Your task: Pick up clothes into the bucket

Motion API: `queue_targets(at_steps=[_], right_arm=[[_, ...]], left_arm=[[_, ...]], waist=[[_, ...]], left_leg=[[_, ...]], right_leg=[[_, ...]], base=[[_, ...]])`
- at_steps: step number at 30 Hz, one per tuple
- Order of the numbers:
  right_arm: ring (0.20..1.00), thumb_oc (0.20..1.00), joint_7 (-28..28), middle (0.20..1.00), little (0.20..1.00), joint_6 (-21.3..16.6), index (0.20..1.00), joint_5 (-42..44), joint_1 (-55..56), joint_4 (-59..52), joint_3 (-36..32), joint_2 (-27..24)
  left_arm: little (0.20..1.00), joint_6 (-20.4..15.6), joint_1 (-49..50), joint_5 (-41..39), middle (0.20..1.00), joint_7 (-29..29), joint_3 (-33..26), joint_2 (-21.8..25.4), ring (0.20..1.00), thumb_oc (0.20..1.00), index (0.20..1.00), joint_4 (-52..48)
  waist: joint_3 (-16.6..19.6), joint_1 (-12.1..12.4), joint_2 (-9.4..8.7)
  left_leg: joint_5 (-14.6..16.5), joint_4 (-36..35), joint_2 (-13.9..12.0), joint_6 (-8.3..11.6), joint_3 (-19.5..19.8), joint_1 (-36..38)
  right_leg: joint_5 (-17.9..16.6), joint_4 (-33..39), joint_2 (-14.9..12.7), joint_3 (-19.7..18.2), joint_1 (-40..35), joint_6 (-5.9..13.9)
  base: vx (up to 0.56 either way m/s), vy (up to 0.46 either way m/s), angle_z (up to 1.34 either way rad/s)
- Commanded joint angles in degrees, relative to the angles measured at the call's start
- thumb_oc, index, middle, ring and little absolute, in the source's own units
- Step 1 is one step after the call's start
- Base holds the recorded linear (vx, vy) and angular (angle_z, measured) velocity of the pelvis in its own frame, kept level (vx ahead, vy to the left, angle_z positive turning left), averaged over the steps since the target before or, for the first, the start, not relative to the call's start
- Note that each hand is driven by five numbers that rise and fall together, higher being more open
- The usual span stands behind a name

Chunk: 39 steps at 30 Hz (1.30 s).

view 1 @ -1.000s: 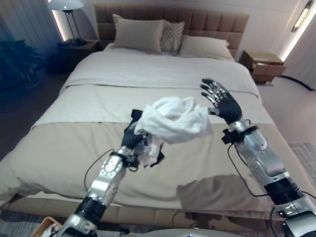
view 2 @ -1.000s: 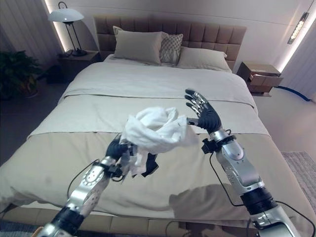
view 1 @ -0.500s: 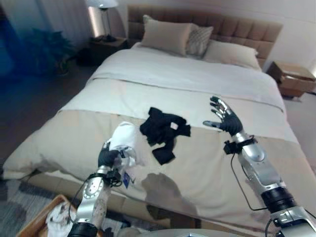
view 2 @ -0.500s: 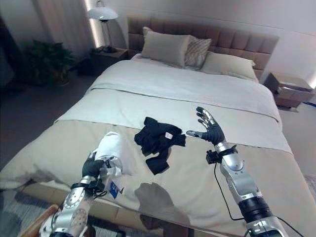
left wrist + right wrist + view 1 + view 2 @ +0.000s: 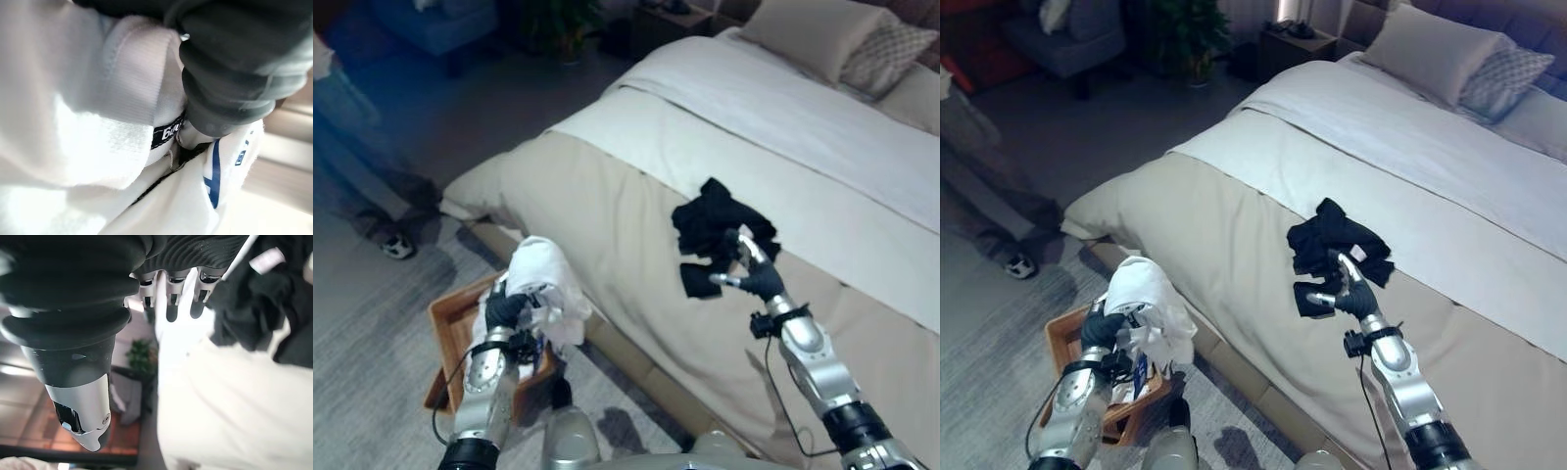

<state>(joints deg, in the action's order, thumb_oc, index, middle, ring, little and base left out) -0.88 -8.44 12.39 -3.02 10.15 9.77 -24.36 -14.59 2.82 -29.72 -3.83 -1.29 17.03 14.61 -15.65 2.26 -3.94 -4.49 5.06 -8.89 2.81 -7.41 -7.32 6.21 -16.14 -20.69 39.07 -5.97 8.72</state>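
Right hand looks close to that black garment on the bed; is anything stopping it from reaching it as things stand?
Probably not. The right hand hangs open at the near edge of the black garment on the bed, with nothing between them. The left hand is off to the side with the white garment.

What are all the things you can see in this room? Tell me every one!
White cloth: one, white, held above the basket.
Basket: one, brown, on the floor beside the bed.
Black clothes: one pile, black, on the bed.
Bed: one, beige and white covers.
Pillows: several, beige, at the head of the bed.
Person: one, legs at the far left.
Left robot hand: curled round the white cloth.
Right robot hand: open, by the black clothes.
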Motion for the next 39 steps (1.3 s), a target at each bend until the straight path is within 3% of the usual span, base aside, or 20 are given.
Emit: queue_targets(at_steps=[1, 4, 6, 7, 8, 9, 11, 12, 14, 17, 21, 26, 28, 29, 32, 39], right_arm=[[1.0, 1.0, 0.8, 1.0, 1.0, -2.4, 1.0, -0.2, -5.8, -1.2, -0.7, -0.2], [1.0, 1.0, 0.7, 1.0, 1.0, -2.3, 1.0, -0.1, -6.6, -1.2, 0.1, 0.2], [1.0, 1.0, 1.1, 1.0, 1.0, -2.3, 1.0, 0.3, -7.1, -2.1, 1.0, 0.6], [1.0, 1.0, 1.5, 1.0, 1.0, -2.7, 1.0, 1.0, -7.6, -2.7, 1.8, 0.9], [1.0, 1.0, 1.5, 1.0, 1.0, -2.7, 1.0, 1.0, -7.6, -2.7, 1.8, 0.9], [1.0, 1.0, 1.8, 1.0, 1.0, -2.9, 1.0, 1.4, -9.2, -2.8, 3.4, 1.2], [1.0, 1.0, 2.1, 1.0, 1.0, -3.1, 1.0, 1.7, -10.0, -2.7, 4.0, 1.5], [1.0, 1.0, 3.2, 1.0, 1.0, -3.7, 1.0, 2.2, -11.4, -2.3, 5.7, 2.2], [1.0, 1.0, 4.4, 1.0, 1.0, -4.0, 1.0, 2.2, -15.0, -2.1, 8.1, 3.3], [1.0, 1.0, 6.3, 1.0, 1.0, -4.7, 1.0, 2.2, -16.9, -2.7, 9.5, 3.6], [1.0, 1.0, 7.4, 1.0, 1.0, -5.2, 1.0, 1.5, -18.3, -3.2, 10.3, 3.2], [1.0, 1.0, 10.1, 1.0, 1.0, -6.4, 1.0, 1.2, -20.3, -3.8, 10.1, 2.8], [1.0, 1.0, 11.3, 1.0, 1.0, -7.2, 1.0, 1.8, -20.5, -4.6, 10.1, 2.5], [1.0, 1.0, 11.8, 1.0, 1.0, -7.4, 1.0, 1.9, -20.3, -4.3, 10.3, 2.5], [1.0, 1.0, 12.4, 1.0, 1.0, -7.8, 1.0, 2.1, -20.1, -4.2, 10.2, 2.4], [1.0, 1.0, 13.6, 1.0, 1.0, -9.6, 1.0, 4.8, -18.9, -1.9, 10.8, 2.4]], left_arm=[[0.2, -4.9, -3.1, 4.3, 0.2, -2.5, -3.2, 3.2, 0.2, 0.2, 0.2, -5.1], [0.2, -4.9, -3.3, 5.7, 0.2, -3.1, -3.9, 4.3, 0.2, 0.2, 0.2, -5.4], [0.2, -5.0, -5.3, 6.5, 0.2, -4.1, -3.1, 5.3, 0.2, 0.2, 0.2, -4.7], [0.2, -5.6, -8.2, 7.7, 0.2, -5.2, -1.3, 7.3, 0.2, 0.2, 0.2, -3.8], [0.2, -5.6, -8.2, 7.7, 0.2, -5.2, -1.3, 7.3, 0.2, 0.2, 0.2, -3.7], [0.2, -6.3, -11.2, 8.3, 0.2, -7.5, 0.0, 8.1, 0.2, 0.2, 0.2, -1.8], [0.2, -6.3, -12.0, 8.6, 0.2, -8.3, 0.2, 8.0, 0.2, 0.2, 0.2, -1.5], [0.2, -6.6, -14.5, 9.7, 0.2, -11.3, 1.0, 7.5, 0.2, 0.2, 0.2, 0.0], [0.2, -7.0, -16.5, 10.2, 0.2, -14.2, 1.3, 7.8, 0.2, 0.2, 0.2, 1.3], [0.2, -6.4, -20.1, 11.4, 0.2, -18.2, 1.8, 7.7, 0.2, 0.2, 0.2, 4.6], [0.2, -5.8, -22.2, 12.1, 0.2, -20.9, 2.3, 8.0, 0.2, 0.2, 0.2, 7.3], [0.2, -5.0, -27.3, 13.6, 0.2, -25.7, 2.4, 9.8, 0.2, 0.2, 0.2, 12.2], [0.2, -4.7, -30.1, 12.9, 0.2, -28.9, 1.2, 11.2, 0.2, 0.2, 0.2, 15.1], [0.2, -4.5, -31.3, 12.6, 0.2, -29.9, 0.9, 11.7, 0.2, 0.2, 0.2, 16.2], [0.2, -4.3, -33.3, 12.0, 0.2, -31.2, 0.5, 12.8, 0.2, 0.2, 0.2, 18.0], [0.2, -4.1, -40.5, 13.9, 0.2, -36.1, 1.2, 21.1, 0.2, 0.2, 0.2, 17.7]], waist=[[-0.3, -0.4, -1.03], [-1.8, -0.2, -2.25], [-3.7, -0.4, -3.19], [-5.3, -1.9, -3.69], [-5.3, -1.8, -3.69], [-6.3, -2.7, -3.55], [-6.4, -2.5, -3.42], [-7.3, -2.2, -3.66], [-9.1, -2.0, -3.83], [-10.9, -2.6, -4.29], [-12.3, -2.9, -4.42], [-14.1, -4.3, -5.22], [-14.1, -5.3, -6.37], [-14.1, -5.5, -6.7], [-14.1, -6.1, -7.7], [-14.1, -6.9, -10.57]], left_leg=[[4.9, 2.0, -3.5, 3.73, 0.2, 2.1], [7.4, 4.7, -1.1, 2.05, 0.4, 1.4], [8.3, 7.1, 1.4, 1.0, 1.5, -0.6], [6.4, 9.0, 2.3, 0.3, 3.5, -5.3], [6.4, 9.1, 2.3, 0.3, 3.4, -5.4], [5.1, 9.2, 1.8, 0.63, 4.5, -8.7], [5.2, 9.2, 1.2, 0.98, 4.2, -9.2], [4.6, 9.5, 0.8, 1.68, 4.7, -11.2], [3.5, 9.6, -0.2, 2.19, 4.4, -12.6], [1.9, 8.8, -0.6, 2.82, 4.7, -14.4], [2.0, 9.9, -1.1, 2.95, 5.2, -17.3], [2.8, 13.2, -1.2, 2.5, 5.1, -23.6], [3.5, 15.2, -1.2, 2.18, 4.7, -27.9], [5.5, 16.0, -1.6, 2.66, 5.1, -28.3], [6.0, 16.8, -1.6, 2.52, 4.9, -30.4], [7.9, 19.7, -0.2, 1.99, 6.4, -37.9]], right_leg=[[-7.0, -0.3, -1.7, -3.7, 5.9, 1.87], [-8.1, -2.6, -4.9, -5.1, 6.4, 2.76], [-10.9, -3.6, -6.7, -8.0, 6.9, 3.84], [-12.5, -3.9, -4.7, -16.3, 11.0, 3.17], [-12.5, -4.0, -4.7, -16.3, 11.1, 3.16], [-12.0, -2.0, -1.8, -21.8, 14.2, 3.08], [-11.1, -0.6, -1.0, -21.7, 14.8, 2.44], [-9.5, 4.9, 0.8, -21.6, 14.0, 2.12], [-9.5, 4.4, 1.8, -21.5, 16.0, 2.04], [-10.1, 4.9, 2.3, -21.1, 18.2, 2.24], [-10.2, 4.3, 1.9, -20.6, 20.7, 2.44], [-11.6, 3.1, 1.6, -21.7, 27.2, 2.67], [-12.7, 2.9, 1.5, -22.3, 31.1, 2.97], [-11.7, 2.5, 1.8, -22.9, 31.4, 3.84], [-12.3, 2.8, 1.8, -22.9, 33.1, 4.24], [-13.0, 1.9, 0.7, -21.3, 36.6, 5.27]], base=[[0.0, 0.262, 0.2], [0.01, 0.202, 0.17], [-0.14, 0.122, 0.37], [-0.23, 0.013, 0.64], [-0.3, 0.015, 0.76], [-0.13, 0.031, 0.39], [-0.09, -0.01, 0.15], [-0.03, -0.049, 0.04], [-0.13, -0.01, -0.1], [-0.09, -0.026, -0.19], [-0.06, -0.016, 0.06], [-0.07, 0.024, 0.0], [0.0, 0.047, -0.1], [0.06, 0.04, -0.02], [0.03, 0.018, 0.02], [0.06, 0.008, 0.08]])
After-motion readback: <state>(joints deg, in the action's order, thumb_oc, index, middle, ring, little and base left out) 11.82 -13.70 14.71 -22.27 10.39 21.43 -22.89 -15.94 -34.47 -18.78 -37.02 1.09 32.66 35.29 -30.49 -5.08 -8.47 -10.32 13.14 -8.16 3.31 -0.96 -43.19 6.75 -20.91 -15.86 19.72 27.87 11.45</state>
